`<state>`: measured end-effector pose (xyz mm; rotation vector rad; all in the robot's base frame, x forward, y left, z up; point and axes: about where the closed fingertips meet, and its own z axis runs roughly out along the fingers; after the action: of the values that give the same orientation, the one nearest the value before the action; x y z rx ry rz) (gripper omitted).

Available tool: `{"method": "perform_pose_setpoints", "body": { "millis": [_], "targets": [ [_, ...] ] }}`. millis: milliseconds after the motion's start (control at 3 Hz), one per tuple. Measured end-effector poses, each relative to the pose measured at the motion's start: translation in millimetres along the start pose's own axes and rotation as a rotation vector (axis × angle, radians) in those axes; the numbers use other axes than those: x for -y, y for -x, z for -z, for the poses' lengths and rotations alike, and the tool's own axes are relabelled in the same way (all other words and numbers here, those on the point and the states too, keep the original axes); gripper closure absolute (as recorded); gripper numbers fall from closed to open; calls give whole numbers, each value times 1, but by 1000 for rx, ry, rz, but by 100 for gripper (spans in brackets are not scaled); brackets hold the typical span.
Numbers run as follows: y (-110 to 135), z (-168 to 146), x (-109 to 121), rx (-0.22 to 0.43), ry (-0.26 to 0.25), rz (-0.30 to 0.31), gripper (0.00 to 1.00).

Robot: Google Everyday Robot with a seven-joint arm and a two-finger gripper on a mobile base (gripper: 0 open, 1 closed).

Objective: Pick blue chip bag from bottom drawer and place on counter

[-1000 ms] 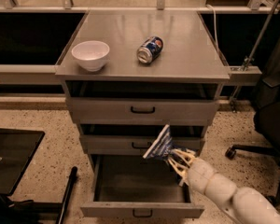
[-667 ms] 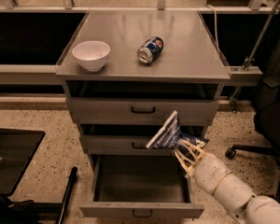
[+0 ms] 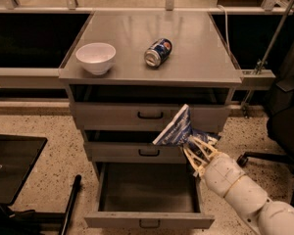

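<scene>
Nearest the camera, the bottom drawer (image 3: 147,192) of the grey cabinet (image 3: 78,116) stands pulled out towards the viewer, its inside bare and its black handle (image 3: 149,223) on the front panel. Over the drawer's right rear corner, the pale arm (image 3: 240,190) reaches in from the cabinet's lower right. The gripper (image 3: 195,149) sits in front of the middle drawer (image 3: 122,151), its jaws clamped on the lower edge of the blue chip bag (image 3: 177,129). The bag is held in the air, tilted, overlapping the right part of the top drawer (image 3: 112,115) front. Further back, on the cabinet's counter (image 3: 201,43), a white bowl (image 3: 95,58) sits at the left front and a blue soda can (image 3: 158,52) lies on its side near the middle
</scene>
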<state>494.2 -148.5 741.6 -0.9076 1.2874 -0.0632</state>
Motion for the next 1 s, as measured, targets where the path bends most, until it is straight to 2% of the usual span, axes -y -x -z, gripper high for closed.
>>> {"method": "perform_pose_setpoints", "body": {
  "millis": [333, 667, 1000],
  "targets": [
    [34, -31, 40, 79, -70, 103, 100],
    [97, -66, 98, 187, -161, 206, 100],
    [168, -93, 166, 258, -274, 302, 100]
  ]
}}
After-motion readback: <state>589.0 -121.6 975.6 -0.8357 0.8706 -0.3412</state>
